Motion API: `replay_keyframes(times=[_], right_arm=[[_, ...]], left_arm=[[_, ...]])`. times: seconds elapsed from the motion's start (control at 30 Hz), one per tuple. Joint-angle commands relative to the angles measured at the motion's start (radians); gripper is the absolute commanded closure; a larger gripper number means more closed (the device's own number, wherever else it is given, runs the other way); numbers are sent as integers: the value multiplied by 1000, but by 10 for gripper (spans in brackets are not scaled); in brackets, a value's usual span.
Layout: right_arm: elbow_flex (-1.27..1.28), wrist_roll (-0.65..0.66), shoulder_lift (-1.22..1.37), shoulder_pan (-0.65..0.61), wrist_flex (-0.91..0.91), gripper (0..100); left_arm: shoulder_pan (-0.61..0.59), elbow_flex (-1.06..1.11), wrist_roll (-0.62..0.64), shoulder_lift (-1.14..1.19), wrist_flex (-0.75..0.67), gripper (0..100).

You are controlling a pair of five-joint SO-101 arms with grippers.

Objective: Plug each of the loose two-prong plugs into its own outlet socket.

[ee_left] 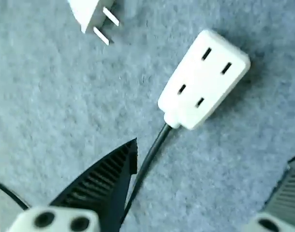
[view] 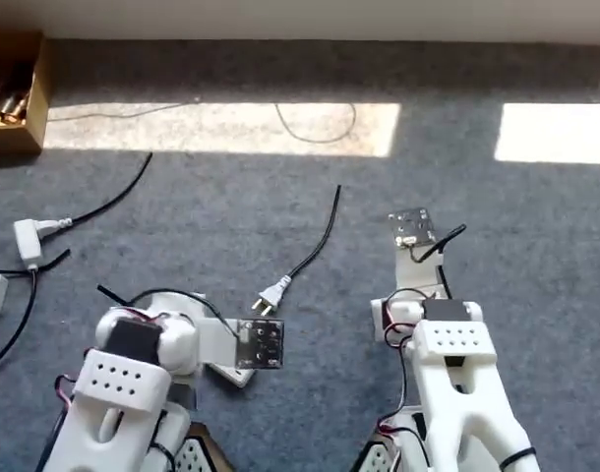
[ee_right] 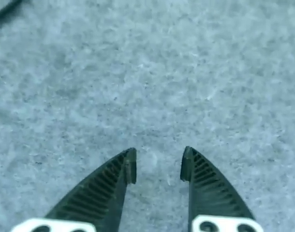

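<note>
On grey carpet [ee_right: 147, 72], the left gripper [ee_left: 216, 152] is spread wide over the outlet socket [ee_left: 203, 79], plug [ee_left: 92, 17] nearby; the right gripper [ee_right: 158, 162] is parted, empty.

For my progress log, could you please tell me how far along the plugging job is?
One plug is already in a socket block at the left; the socket block by the left tool shows empty slots and the white plug lies loose beside it on the carpet. The left tool hangs open by the block, the right tool open over bare carpet; neither holds anything. Part of the plugging is left.

A grey carpet [view: 536, 226] covers the floor, with a wooden box [view: 36, 98] at its far-left edge.
</note>
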Motion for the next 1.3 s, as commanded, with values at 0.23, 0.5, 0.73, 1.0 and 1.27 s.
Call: replay_keyframes(times=[0.23,0.5,0.73,1.0,1.27], right_arm=[[2,-3,2,13,-41,838],[4,-2,2,10,-42,838],[4,-2,2,10,-41,838],[4,-2,2,10,-41,838],[4,-2,2,8,-39,838]], left_arm=[[171,-4,-29,265,-325,568],[216,-30,63,453,-344,873],[74,-191,94,461,-281,925],[-4,-429,25,456,68,923],[-39,-476,166,490,-121,923]])
